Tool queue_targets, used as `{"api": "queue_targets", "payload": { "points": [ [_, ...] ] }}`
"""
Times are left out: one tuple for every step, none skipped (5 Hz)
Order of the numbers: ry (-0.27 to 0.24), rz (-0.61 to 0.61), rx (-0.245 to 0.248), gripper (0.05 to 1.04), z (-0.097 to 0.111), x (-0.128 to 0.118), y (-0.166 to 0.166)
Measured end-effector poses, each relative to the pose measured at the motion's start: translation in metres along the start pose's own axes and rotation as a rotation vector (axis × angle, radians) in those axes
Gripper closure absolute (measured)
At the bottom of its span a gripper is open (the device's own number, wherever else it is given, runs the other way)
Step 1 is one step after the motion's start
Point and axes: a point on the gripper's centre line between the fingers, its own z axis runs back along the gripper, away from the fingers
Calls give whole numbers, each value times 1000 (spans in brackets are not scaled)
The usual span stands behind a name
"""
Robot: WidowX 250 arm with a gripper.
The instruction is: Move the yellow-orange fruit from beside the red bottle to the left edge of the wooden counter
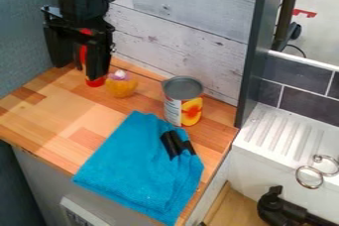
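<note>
Whitewashed plank wall [182,19] behind a butcher-block counter [49,103]; white ribbed drainboard [281,133] at right, metal rings [309,177] on it. Items:

- Black gripper [78,71], upper left, hanging over the counter's rear; jaws apart.
- Red object [95,82], upright on the counter, partly hidden behind the gripper; any contact cannot be told.
- Toy cupcake [122,87], orange-yellow base, purple-and-white top, just beside the red object.
- Tin can [183,102], peach-coloured fruit on label, upright, right of the cupcake.
- Blue cloth [136,163], folded, in front of the can; dark pieces [173,144] at its upper right.
</note>
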Motion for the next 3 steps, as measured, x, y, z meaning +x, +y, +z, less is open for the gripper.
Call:
{"api": "queue_targets", "payload": {
  "points": [
    [33,-2,-11,83,-9,-1,-1],
    [-66,57,-116,83,-14,22,-5],
    [-124,211,-126,83,-20,40,7]
  ]
}}
